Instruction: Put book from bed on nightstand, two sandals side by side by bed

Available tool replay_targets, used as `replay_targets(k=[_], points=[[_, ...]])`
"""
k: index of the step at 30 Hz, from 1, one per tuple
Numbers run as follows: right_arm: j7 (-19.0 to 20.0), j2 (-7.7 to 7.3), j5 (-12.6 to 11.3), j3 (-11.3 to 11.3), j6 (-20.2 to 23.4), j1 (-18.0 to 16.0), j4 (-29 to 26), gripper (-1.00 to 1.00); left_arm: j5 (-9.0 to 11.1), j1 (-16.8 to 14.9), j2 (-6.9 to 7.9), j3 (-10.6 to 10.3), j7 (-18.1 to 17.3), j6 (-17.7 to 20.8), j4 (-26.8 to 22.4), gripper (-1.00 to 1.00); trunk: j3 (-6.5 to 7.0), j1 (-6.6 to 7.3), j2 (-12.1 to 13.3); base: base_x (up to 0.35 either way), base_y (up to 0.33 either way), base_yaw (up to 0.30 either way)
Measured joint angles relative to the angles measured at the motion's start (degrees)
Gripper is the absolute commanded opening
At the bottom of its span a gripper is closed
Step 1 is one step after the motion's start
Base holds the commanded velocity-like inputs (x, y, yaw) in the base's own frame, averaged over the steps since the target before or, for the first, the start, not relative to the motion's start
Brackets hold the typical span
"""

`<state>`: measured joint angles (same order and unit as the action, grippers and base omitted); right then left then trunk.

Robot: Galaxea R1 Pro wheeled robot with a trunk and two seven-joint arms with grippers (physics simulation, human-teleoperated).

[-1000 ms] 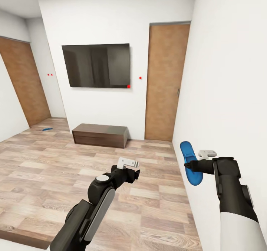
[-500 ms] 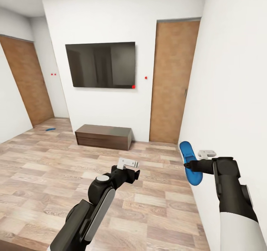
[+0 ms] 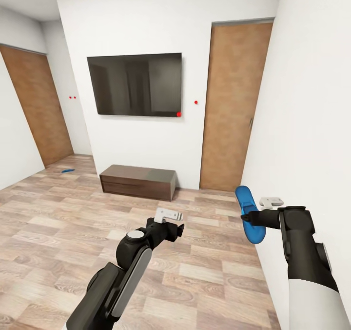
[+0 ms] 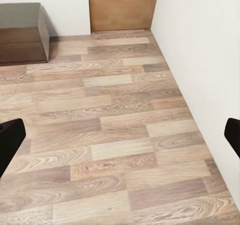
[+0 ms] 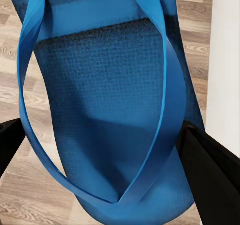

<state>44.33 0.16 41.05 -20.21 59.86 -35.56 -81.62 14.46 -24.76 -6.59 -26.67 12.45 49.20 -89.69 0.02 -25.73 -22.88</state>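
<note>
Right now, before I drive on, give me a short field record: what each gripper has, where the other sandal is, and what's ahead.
right gripper: shut on blue sandal, held on edge
left gripper: open, holding nothing
second sandal: on the floor by the far left door
ahead: low cabinet under wall TV
bed, book, nightstand: unlocated

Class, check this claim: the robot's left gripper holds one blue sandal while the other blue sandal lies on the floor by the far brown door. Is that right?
Not quite. The right gripper holds the sandal, as the head view and right wrist view show; the left gripper is open. The other sandal does lie on the floor by the far brown door.
</note>
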Motion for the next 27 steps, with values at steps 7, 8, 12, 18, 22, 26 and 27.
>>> replay_targets(k=[7, 8, 12, 18, 22, 26, 27], points=[[0.00, 0.00, -0.01, 0.04, 0.01, 0.00, 0.00, -1.00, -0.10, 0.00, 0.00, -0.61, 0.00, -0.01, 1.17, 1.00, 0.00, 0.00, 0.00, 0.269, -0.144, 0.001], [0.00, 0.00, -0.01, 0.04, 0.01, 0.00, 0.00, -1.00, -0.16, 0.00, 0.00, -0.77, 0.00, -0.01, 1.25, 1.00, 0.00, 0.00, 0.00, 0.278, -0.202, 0.000], [0.00, 0.02, -0.02, 0.16, 0.02, 0.01, 0.06, -1.00, -0.30, -0.01, -0.01, -1.93, 0.05, -0.01, 1.63, 1.00, 0.00, 0.00, 0.00, 0.271, -0.214, 0.000], [0.00, 0.04, -0.06, 0.23, 0.01, 0.00, 0.18, -1.00, -0.31, -0.01, -0.01, -3.22, 0.08, -0.07, 1.93, 1.00, 0.00, -0.02, 0.00, 0.144, -0.110, 0.000], [0.01, 0.28, -0.27, 1.26, 0.04, 0.06, 0.38, -1.00, -0.35, -0.05, -0.01, -3.42, 0.09, -0.14, 2.03, 1.00, 0.00, -0.02, 0.00, 0.040, -0.025, 0.000], [0.01, 0.69, -0.37, 5.75, 0.04, 0.60, 0.53, -1.00, -0.38, -0.08, -0.02, -3.49, 0.09, -0.16, 2.08, 1.00, 0.00, -0.02, 0.00, 0.067, -0.009, 0.000], [0.01, 0.74, -0.29, 6.76, 0.04, 0.83, 0.55, -1.00, -0.38, -0.08, -0.04, -3.49, 0.09, -0.14, 2.09, 1.00, 0.00, -0.02, 0.00, 0.091, -0.005, 0.000]])
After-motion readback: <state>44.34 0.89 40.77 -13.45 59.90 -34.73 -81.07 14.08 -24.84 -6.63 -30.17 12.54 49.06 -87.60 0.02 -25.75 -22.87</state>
